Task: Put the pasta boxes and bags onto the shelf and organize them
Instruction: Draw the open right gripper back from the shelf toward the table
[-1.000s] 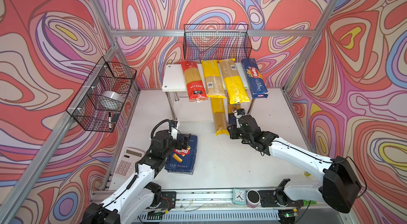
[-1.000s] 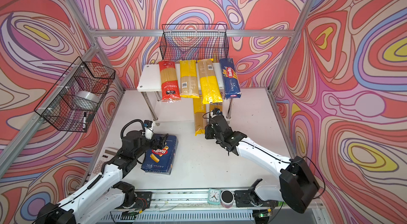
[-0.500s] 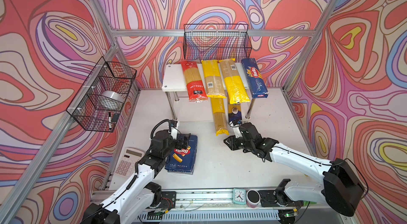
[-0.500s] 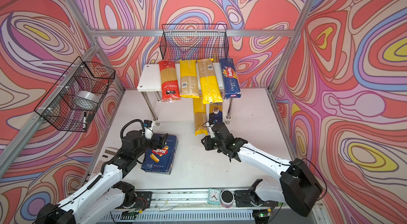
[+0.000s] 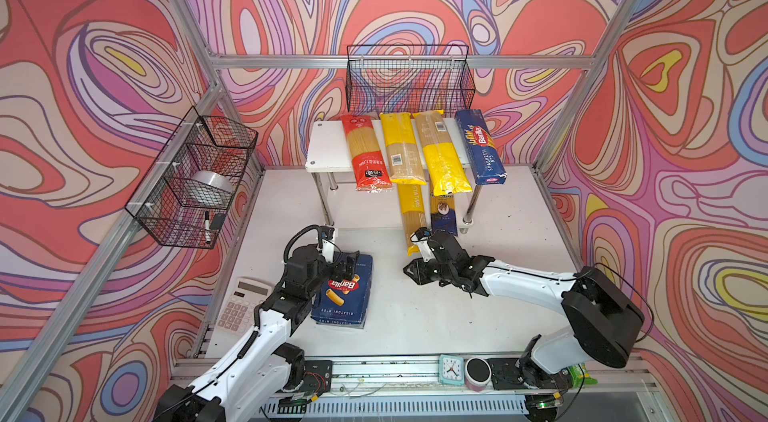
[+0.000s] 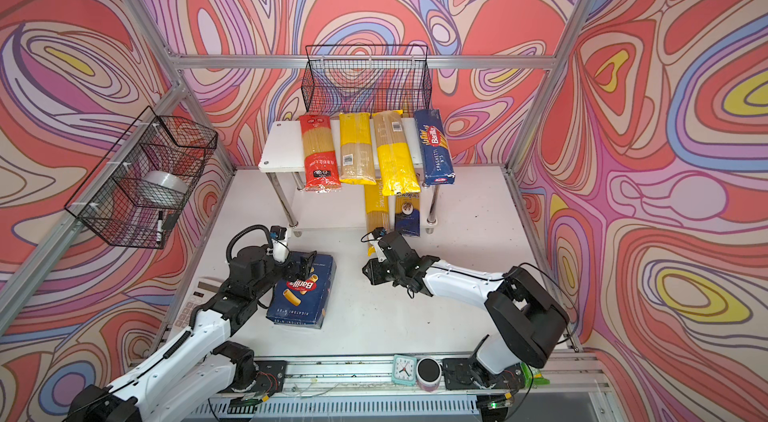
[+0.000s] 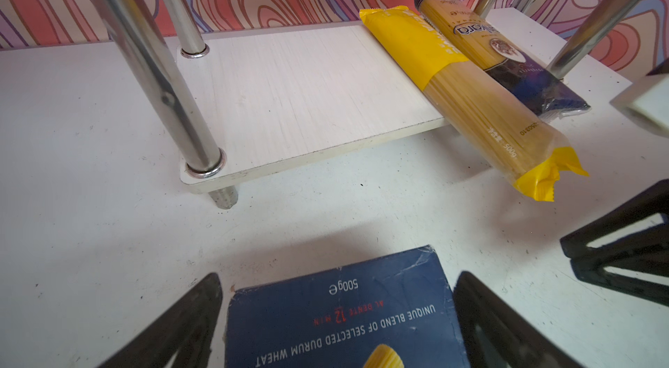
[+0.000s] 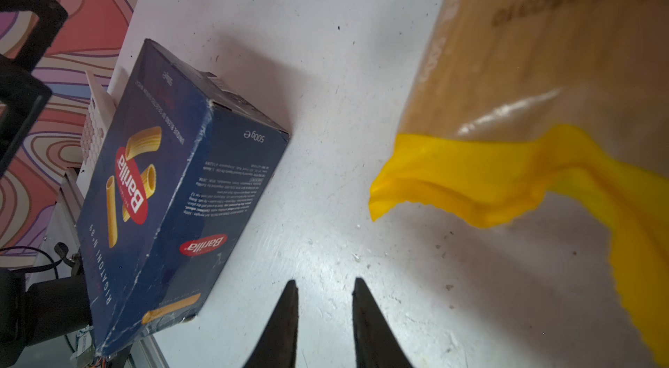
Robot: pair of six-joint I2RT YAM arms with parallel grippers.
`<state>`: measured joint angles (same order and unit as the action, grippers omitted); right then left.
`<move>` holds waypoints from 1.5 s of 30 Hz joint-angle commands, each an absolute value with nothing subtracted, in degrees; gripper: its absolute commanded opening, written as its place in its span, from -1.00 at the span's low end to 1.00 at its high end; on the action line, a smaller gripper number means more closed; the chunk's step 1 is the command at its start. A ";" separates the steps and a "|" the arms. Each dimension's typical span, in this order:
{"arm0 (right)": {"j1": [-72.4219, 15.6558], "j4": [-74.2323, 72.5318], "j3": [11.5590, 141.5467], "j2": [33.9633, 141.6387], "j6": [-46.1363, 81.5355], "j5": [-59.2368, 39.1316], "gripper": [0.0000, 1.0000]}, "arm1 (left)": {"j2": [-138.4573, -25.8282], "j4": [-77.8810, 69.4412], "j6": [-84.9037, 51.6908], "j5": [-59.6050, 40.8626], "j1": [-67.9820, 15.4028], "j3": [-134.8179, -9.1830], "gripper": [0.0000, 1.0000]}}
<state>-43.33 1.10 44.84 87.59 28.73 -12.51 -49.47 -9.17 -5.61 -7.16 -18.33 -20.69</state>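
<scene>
While the right gripper (image 8: 324, 283) sits pinched closed with nothing in it, down by the white table (image 5: 415, 316) just near of the PASTATIME bag (image 5: 411, 212), the left gripper (image 7: 336, 277) has its jaws spread above the far end of the rigatoni box (image 5: 345, 295). In the left wrist view you can see a sliver of table between one finger (image 7: 208, 293) and the cardboard, so it's not actually squeezing it. That box lies flat, picture side up, on the table at the near left, apart from the shelf (image 5: 328, 148). Up on the top board (image 6: 282, 148), left to right, you've got the red bag (image 5: 368, 158), a yellow bag (image 5: 401, 150), a second yellow bag (image 5: 442, 158) and the Spaghetti box (image 5: 480, 146), all lengthwise with their near ends hanging over the near edge. The lower board (image 7: 300, 87) holds the PASTATIME bag and the dark blue bag (image 5: 444, 216) side by side toward the right, touching. The yellow one pokes well past the near edge, crimped end raised off the table.
</scene>
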 commanded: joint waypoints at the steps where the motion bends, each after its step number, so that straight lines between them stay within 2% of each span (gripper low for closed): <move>1: -43.59 -1.96 46.96 89.73 27.87 -11.87 -0.47 | -48.69 -8.60 -5.57 -6.50 -18.08 -21.13 1.00; 17: -43.45 -3.16 55.99 100.05 26.50 -7.60 -0.49 | -48.77 -8.31 -5.58 -6.50 -18.08 -21.19 1.00; 32: -41.66 -2.55 59.77 103.17 25.56 -5.40 -0.51 | -48.92 -7.92 -5.80 -6.15 -18.05 -21.45 1.00; 38: -42.14 -1.99 56.86 98.43 24.58 -8.49 -0.41 | -48.89 -7.51 -6.20 -5.13 -17.99 -21.61 1.00; 45: -47.26 3.86 51.88 88.03 23.25 -5.37 -0.24 | -51.22 -3.65 -8.14 -3.63 -18.00 -23.81 1.00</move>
<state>-45.23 1.13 53.67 91.85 24.45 -6.31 -50.09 -6.74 -6.66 -4.60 -18.33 -21.26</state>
